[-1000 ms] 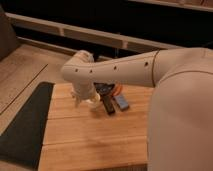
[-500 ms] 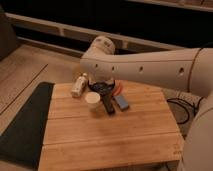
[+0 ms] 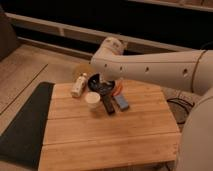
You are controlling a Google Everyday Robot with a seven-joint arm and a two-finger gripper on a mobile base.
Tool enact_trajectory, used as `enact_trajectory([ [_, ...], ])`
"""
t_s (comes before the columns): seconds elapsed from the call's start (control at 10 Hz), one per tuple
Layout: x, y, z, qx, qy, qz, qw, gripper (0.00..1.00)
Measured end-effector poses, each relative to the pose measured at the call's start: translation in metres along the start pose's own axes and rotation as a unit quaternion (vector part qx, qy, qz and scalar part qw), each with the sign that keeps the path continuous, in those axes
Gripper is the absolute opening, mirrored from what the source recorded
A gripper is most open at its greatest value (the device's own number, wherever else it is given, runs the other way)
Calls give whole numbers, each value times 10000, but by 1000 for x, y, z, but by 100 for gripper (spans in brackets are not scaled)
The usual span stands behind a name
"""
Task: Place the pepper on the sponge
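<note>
The small orange-red pepper lies on the wooden table, just behind the blue-grey sponge and touching or nearly touching its far end. The sponge lies flat right of a dark pan handle. My gripper hangs at the end of the white arm, over the dark pan's bowl, left of the pepper and well above the table. The arm hides part of the gripper.
A dark pan with a long handle sits mid-table, with a cream cup at its left and a pale bottle further left. A dark mat lies beside the table's left edge. A cable trails at the right.
The arm has lifted and swung back toward the far side, uncovering the table front. Cup, pan, sponge and pepper stay where they were.
</note>
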Motion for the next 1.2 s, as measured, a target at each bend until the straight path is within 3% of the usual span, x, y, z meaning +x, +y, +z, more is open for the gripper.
enact_trajectory([
  [0.1, -7, -20, 10, 53, -62, 29, 10000, 65],
  [0.2, -18, -53, 26, -4, -193, 190, 9996, 65],
  [0.5, -26, -108, 46, -213, -375, 741, 9963, 65],
  [0.8, -27, -106, 47, -261, -384, 759, 9960, 65],
  [1.0, -22, -120, 59, -24, -245, 754, 9968, 65],
  [1.2, -7, -153, 99, 475, 142, 791, 9956, 65],
])
